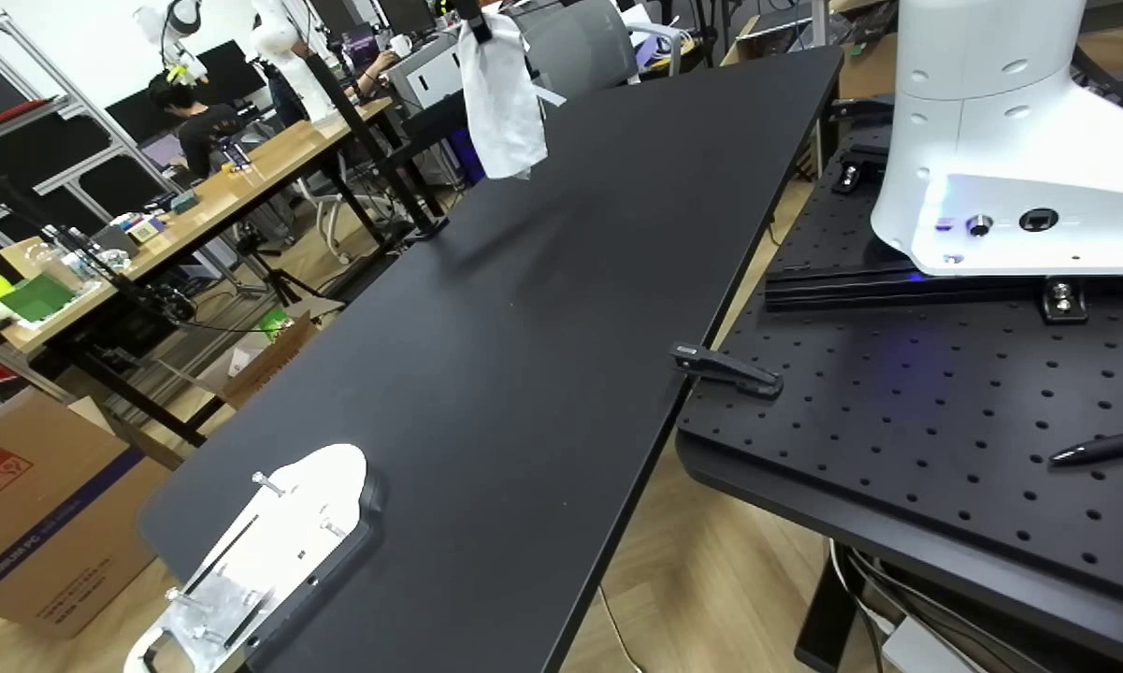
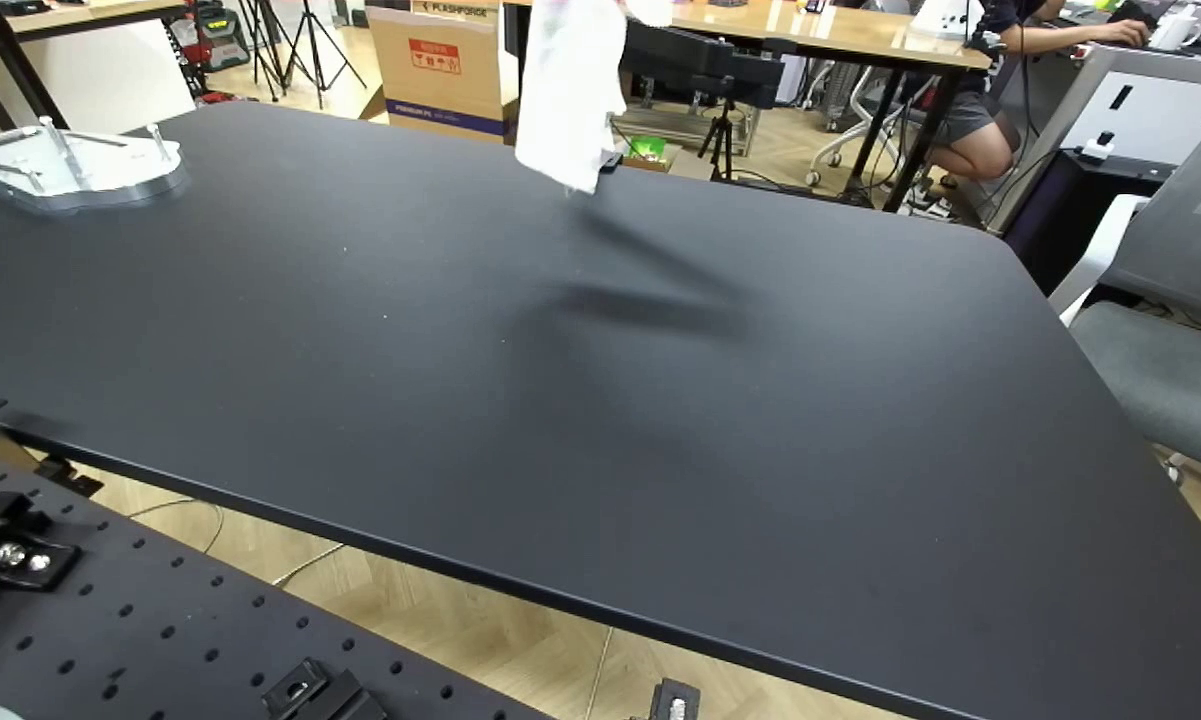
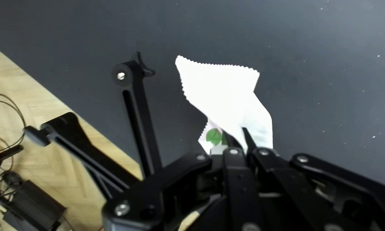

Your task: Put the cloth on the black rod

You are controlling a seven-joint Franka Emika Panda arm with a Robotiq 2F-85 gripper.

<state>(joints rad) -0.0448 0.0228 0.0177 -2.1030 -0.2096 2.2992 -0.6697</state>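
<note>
Cloth (image 3: pixel 226 96) is pinched by the gripper (image 3: pixel 238 136): jaws narrow, fabric clamped between. It's hung above the black table (image 1: pixel 486 355), lower part left loose, presumably so it can be draped. Black rod (image 3: pixel 145 125) is judged to be the one lying at the table edge in an outside view; the slotted bars in the wrist view are the gripper's own parts. No contact with the rod is seen. Black stand (image 1: pixel 367 140) is set at the table edge. White pegged plate (image 1: pixel 337 481) is placed at the table's end. Around: cardboard box (image 1: pixel 56 505), wooden desk (image 2: pixel 860 35), grey chair (image 2: pixel 1180 230), a person (image 1: pixel 208 129).
</note>
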